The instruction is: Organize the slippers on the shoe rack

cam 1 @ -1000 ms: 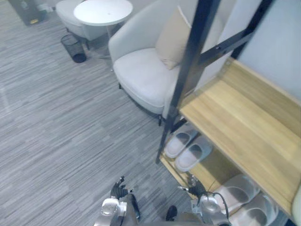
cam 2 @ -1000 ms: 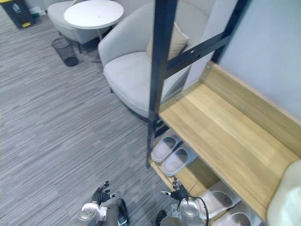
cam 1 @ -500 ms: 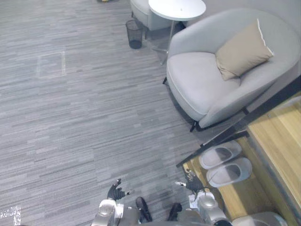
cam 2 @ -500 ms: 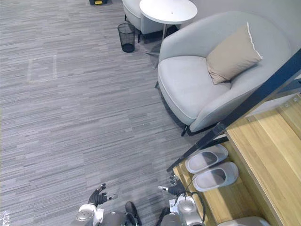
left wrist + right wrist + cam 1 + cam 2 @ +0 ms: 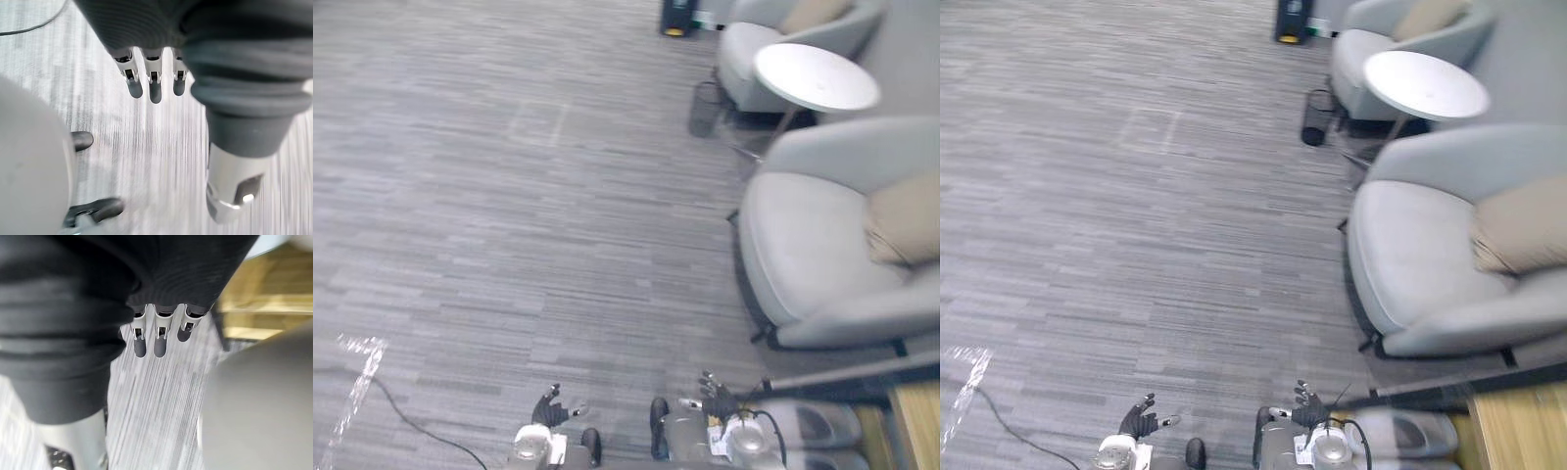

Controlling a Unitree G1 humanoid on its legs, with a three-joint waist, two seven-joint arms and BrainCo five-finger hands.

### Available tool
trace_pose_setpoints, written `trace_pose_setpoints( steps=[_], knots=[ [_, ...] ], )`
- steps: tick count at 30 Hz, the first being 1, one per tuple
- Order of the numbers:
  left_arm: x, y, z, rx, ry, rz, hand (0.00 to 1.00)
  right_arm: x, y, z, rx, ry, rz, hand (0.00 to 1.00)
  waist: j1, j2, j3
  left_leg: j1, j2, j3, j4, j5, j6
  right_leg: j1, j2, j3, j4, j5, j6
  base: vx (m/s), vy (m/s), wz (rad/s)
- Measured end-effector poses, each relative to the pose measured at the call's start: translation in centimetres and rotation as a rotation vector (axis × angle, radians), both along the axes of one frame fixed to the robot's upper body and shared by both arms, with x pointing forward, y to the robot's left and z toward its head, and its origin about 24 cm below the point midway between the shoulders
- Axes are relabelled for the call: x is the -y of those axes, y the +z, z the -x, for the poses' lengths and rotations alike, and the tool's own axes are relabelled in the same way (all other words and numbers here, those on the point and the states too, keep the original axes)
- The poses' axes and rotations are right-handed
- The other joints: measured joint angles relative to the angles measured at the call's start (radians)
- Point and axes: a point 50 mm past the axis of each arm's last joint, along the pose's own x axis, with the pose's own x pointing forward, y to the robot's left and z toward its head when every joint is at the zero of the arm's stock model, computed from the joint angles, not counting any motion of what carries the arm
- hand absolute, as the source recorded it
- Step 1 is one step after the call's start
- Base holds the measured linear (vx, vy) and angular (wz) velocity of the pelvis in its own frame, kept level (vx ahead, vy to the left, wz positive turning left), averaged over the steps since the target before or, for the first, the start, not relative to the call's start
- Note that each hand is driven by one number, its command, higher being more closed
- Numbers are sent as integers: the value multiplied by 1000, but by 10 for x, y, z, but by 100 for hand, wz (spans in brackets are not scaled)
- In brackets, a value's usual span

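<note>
A pale grey slipper (image 5: 813, 423) lies on the low wooden shelf of the shoe rack (image 5: 1518, 426) at the lower right, under the rack's dark bar (image 5: 862, 377). My right hand (image 5: 717, 399) hangs just left of that slipper, open and holding nothing; its straight fingers (image 5: 156, 335) point down over the carpet, with the wooden rack (image 5: 264, 298) beyond. My left hand (image 5: 551, 409) hangs low at the bottom centre-left, also open and holding nothing, its fingers (image 5: 155, 85) over bare carpet.
A grey armchair (image 5: 822, 255) with a beige cushion (image 5: 906, 220) stands right beside the rack. Beyond it are a round white table (image 5: 816, 76), a dark mesh bin (image 5: 705, 108) and a second armchair (image 5: 783, 39). Grey carpet stretches to the left, with a tape mark (image 5: 357, 382).
The whole picture has swung left: the camera has turned, so the rack and slippers now sit at the lower right edge. Both hands keep the same hanging, open pose.
</note>
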Motion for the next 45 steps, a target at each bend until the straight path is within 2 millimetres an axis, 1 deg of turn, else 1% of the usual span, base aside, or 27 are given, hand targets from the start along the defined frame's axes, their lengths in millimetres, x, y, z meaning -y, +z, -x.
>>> trace_pose_setpoints(
  steps=[1,3,4,7,9,11,13,14,16,17,18,19,22,24,26,27,29,30,31,32,34,36,37,39,41,43,45],
  knots=[
    [1,0,-1,1,8,7,0,0,1,-3,8,-1,-2,0,-7,8,7,-33,19,23,84,-16,-30,27,11,-15,-18,2,-4,371,-172,49],
    [3,4,-8,35,35,22,0,-2,2,-3,11,0,-6,0,0,11,15,-103,112,169,333,-26,-47,144,49,-46,-101,8,-21,376,-135,30],
    [4,5,-8,44,36,29,0,-3,1,-2,9,-6,-17,0,15,8,16,-107,175,281,422,-30,-30,211,62,-55,-138,6,-24,370,-64,8],
    [6,8,-14,67,48,42,0,0,6,-11,36,-5,-9,0,21,1,21,-180,256,413,506,-72,31,294,49,-52,-200,1,-28,391,62,2],
    [3,11,-21,89,62,38,0,-2,7,-16,48,-2,-12,0,26,-13,32,-250,266,437,481,-73,35,312,12,-63,-203,-4,-19,344,185,20],
    [1,15,-31,114,52,33,0,-1,5,-10,31,-8,-13,0,31,-21,41,-328,256,444,336,-22,74,354,-38,-106,-204,-17,3,398,264,51],
    [0,18,-35,134,49,27,0,1,1,-2,2,-22,-9,0,42,-26,34,-357,192,408,161,197,105,407,-87,-136,-196,-65,84,486,332,76],
    [-6,22,-41,152,51,5,0,-5,1,-4,9,-4,-20,0,43,-46,34,-372,146,399,171,165,121,407,-114,-137,-193,-38,74,356,235,75],
    [-14,22,-41,150,68,-12,0,-7,3,-8,22,-4,-27,0,60,-47,33,-379,130,389,214,112,126,403,-134,-133,-153,7,104,369,246,42],
    [-15,16,-31,111,90,-10,0,-8,4,-10,28,-2,-27,0,61,-52,34,-346,106,385,223,51,124,355,-180,-113,21,33,144,578,418,26],
    [-18,15,-27,97,96,-20,0,-7,4,-10,29,0,-24,0,63,-57,38,-311,85,385,207,30,123,309,-216,-86,157,64,144,571,426,28],
    [-22,12,-20,67,86,-39,0,-8,4,-10,27,11,-18,0,57,-61,43,-226,48,380,156,11,119,196,-259,-28,451,80,101,465,329,25],
    [-22,6,-6,22,81,-48,0,-7,0,-1,4,8,-19,0,47,-49,45,-30,17,370,11,-1,121,30,-216,-12,718,12,71,489,192,11],
    [-19,5,-5,18,67,-48,0,-6,2,-3,18,12,-18,0,30,-37,50,76,12,369,-74,6,119,-86,-167,-75,678,-58,32,569,116,4],
    [-16,8,-15,42,59,-45,0,-3,5,-9,39,16,-8,0,1,-34,52,150,14,348,-133,-9,102,-200,-83,-116,378,-71,16,524,20,32],
    [-16,9,-18,50,57,-45,0,-2,5,-9,39,16,-4,0,-6,-34,52,163,16,343,-146,-13,97,-211,-61,-114,276,-53,22,560,-22,45],
    [-15,12,-24,67,51,-44,0,1,5,-8,39,-10,-11,0,-23,-35,55,237,16,326,-187,-40,52,-220,-3,-101,-54,99,11,550,-63,44],
    [-14,11,-23,63,51,-43,0,2,5,-8,39,-22,-15,0,-35,-31,54,280,23,314,-198,-61,18,-207,20,-65,-83,225,-25,676,-142,40],
    [-10,10,-23,60,52,-32,0,5,6,-10,42,-23,-10,0,-38,-9,46,309,51,304,-194,-69,5,-205,44,-53,-39,237,-74,709,-155,28],
    [-9,10,-23,63,49,-28,0,6,7,-13,51,-23,-5,0,-33,14,38,300,78,299,-150,-64,-5,-217,47,-55,21,188,-87,758,-193,22],
    [-2,8,-21,57,59,-9,0,14,9,-14,53,-30,11,0,-41,44,52,201,139,289,184,-24,-47,-164,49,-78,85,75,-87,815,-218,21],
    [2,5,-14,44,88,12,0,17,7,-10,32,-36,20,0,-36,73,65,73,254,292,593,98,-18,-22,80,-85,36,22,-94,804,-134,5],
    [1,4,-9,33,113,18,0,13,6,-9,28,-42,5,0,-30,65,70,0,317,319,804,73,6,91,95,-73,-20,-5,-92,609,-53,-19],
    [-1,5,-7,40,118,12,0,6,5,-8,25,-59,-23,0,-6,34,66,-91,329,355,850,49,35,202,93,-42,-109,-21,-82,556,-42,-32],
    [-8,11,-17,87,111,-6,0,2,6,-13,37,-54,-32,0,24,15,65,-245,289,374,623,7,33,307,74,-6,-208,-32,-58,602,11,-39],
    [-12,14,-20,105,112,-16,0,0,6,-15,33,-53,-36,0,29,3,73,-289,234,365,428,13,35,347,48,2,-226,-37,-51,447,102,-29],
    [-12,14,-20,108,115,-19,0,5,7,-16,34,-55,-22,0,48,-3,75,-290,137,317,6,166,28,407,6,31,-244,-55,-21,680,257,-67]
  ],
)
